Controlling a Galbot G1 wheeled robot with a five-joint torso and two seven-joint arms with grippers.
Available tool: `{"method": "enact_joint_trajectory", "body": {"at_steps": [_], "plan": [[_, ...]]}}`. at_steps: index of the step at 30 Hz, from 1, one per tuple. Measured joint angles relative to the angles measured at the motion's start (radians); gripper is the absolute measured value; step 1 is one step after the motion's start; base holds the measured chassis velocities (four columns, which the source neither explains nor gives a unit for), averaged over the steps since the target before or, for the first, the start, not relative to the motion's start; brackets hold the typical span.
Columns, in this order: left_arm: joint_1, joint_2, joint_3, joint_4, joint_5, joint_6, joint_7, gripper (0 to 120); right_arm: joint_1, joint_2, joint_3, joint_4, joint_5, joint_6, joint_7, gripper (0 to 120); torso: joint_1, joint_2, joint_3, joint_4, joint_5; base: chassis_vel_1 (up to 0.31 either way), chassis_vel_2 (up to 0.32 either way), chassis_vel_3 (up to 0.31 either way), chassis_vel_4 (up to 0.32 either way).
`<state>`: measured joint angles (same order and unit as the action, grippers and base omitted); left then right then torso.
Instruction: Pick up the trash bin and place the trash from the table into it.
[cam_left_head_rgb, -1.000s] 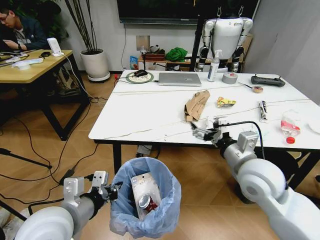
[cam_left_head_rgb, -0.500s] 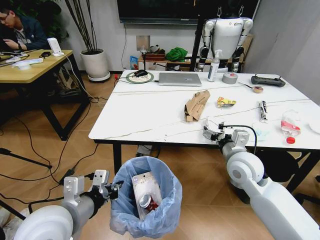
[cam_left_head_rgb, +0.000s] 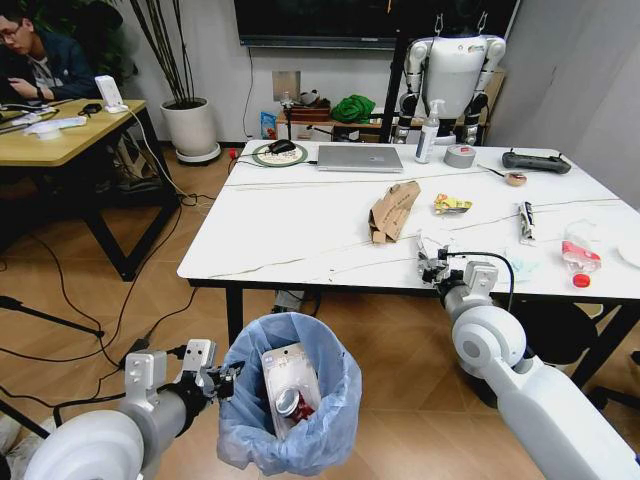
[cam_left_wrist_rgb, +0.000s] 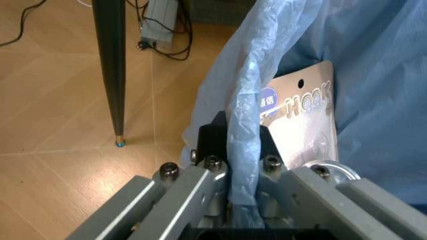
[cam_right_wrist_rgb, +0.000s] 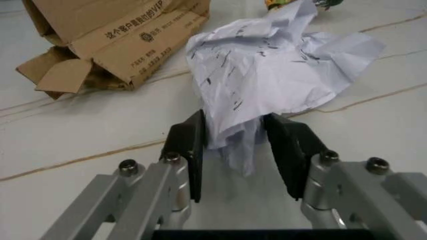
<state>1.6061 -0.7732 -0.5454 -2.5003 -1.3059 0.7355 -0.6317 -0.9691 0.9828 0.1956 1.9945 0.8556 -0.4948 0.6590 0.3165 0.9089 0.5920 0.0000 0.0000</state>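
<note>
Head cam: high, looks fwd and down over the table (cam_left_head_rgb: 300, 225), room behind; both arms at lower edge, trash bin (cam_left_head_rgb: 290, 405) below centre.

Left wrist cam: v. close, looks along left gripper (cam_left_wrist_rgb: 237, 170) at the bin's blue bag, floor and a table leg (cam_left_wrist_rgb: 110, 70) beyond. Shares bin w/ head view.

Right wrist cam: low over tabletop, close, looks past right gripper (cam_right_wrist_rgb: 233, 150) at crumpled paper (cam_right_wrist_rgb: 267, 75) and cardboard piece (cam_right_wrist_rgb: 113, 35). Shares cardboard and tabletop w/ head view.

Cardboard piece (cam_left_head_rgb: 394, 211) on the table (cam_left_head_rgb: 300, 230), crumpled paper (cam_right_wrist_rgb: 267, 70) perhaps just beside it.
</note>
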Motion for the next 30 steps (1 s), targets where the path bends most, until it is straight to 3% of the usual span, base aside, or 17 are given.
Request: {"method": "enact_joint_trajectory", "body": {"at_steps": [9, 14, 20, 30], "plan": [[-0.001, -0.001, 0.003, 0.0, -0.001, 0.0, 0.001, 0, 0.002, -0.013, 0.009, 0.032, -0.011, 0.025, -0.038, 0, 0.0, 0.0, 0.0, 0.0, 0.0001, 0.0, 0.0, 0.0, 0.0], [-0.003, 0.0, 0.0, 0.0, -0.002, 0.0, 0.002, 0, -0.02, -0.043, 0.018, 0.129, -0.007, 0.065, -0.162, 0, 0.0, 0.0, 0.0, 0.0001, 0.0, 0.0, 0.0, 0.0, 0.0], [-0.01, -0.003, 0.003, 0.0, -0.002, 0.0, 0.002, 0, -0.095, -0.1, 0.003, 0.312, 0.06, 0.081, -0.438, 0, 0.0, 0.0, 0.0, 0.0, 0.0, 0.0, 0.0, 0.0, 0.0], [-0.014, -0.003, -0.007, 0.001, -0.01, 0.0, 0.001, 0, -0.176, -0.175, 0.004, 0.454, 0.07, 0.076, -0.733, 0, 0.0, 0.0, 0.0, 0.0, -0.0001, 0.0, 0.0, 0.0, 0.0]]}}
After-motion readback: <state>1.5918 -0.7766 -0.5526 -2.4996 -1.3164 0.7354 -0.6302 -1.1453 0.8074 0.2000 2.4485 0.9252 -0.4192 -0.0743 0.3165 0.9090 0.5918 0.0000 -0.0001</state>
